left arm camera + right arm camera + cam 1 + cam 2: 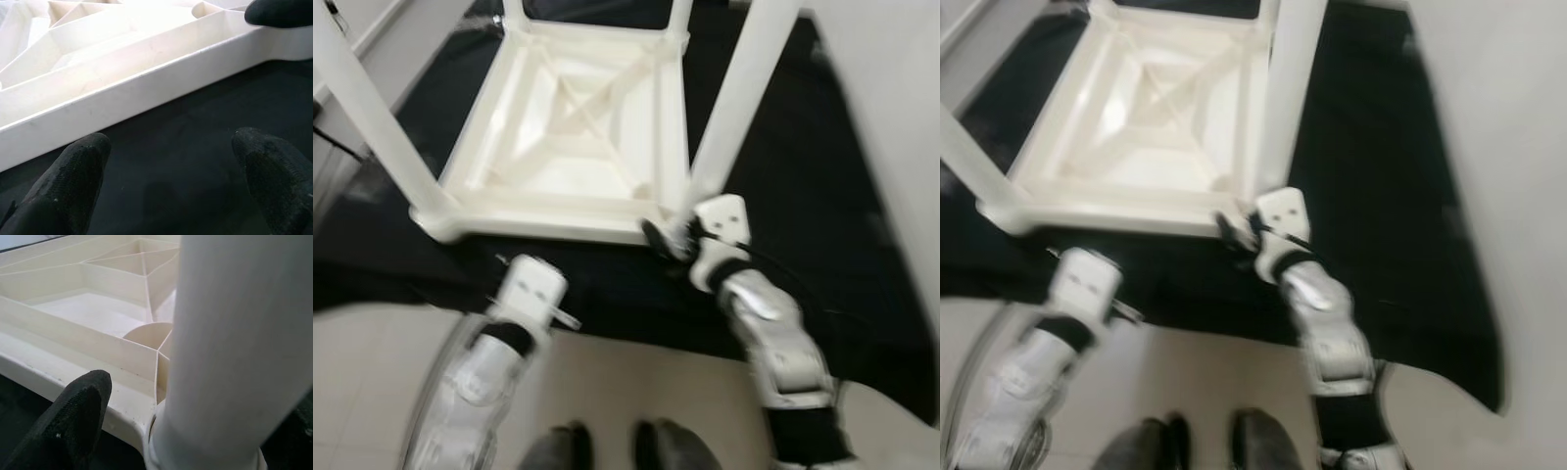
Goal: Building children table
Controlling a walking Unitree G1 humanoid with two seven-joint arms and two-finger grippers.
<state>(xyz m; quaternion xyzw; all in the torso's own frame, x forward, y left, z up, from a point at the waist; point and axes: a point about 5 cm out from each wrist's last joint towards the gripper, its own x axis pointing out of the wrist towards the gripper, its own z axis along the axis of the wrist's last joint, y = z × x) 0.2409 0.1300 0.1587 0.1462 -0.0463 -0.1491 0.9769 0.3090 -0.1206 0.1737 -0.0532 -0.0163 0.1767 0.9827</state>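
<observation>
An upturned white plastic children's table (578,127) with ribbed underside fills the upper centre on a black mat (803,225). The right gripper (668,238) straddles its near-right leg (744,88), fingers apart; the left gripper (171,171) hovers spread.

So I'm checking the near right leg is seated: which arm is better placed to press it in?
Right. The right gripper is at that leg's base, its jaws open around it. The left gripper hovers open over the black mat, short of the table's rim.
</observation>
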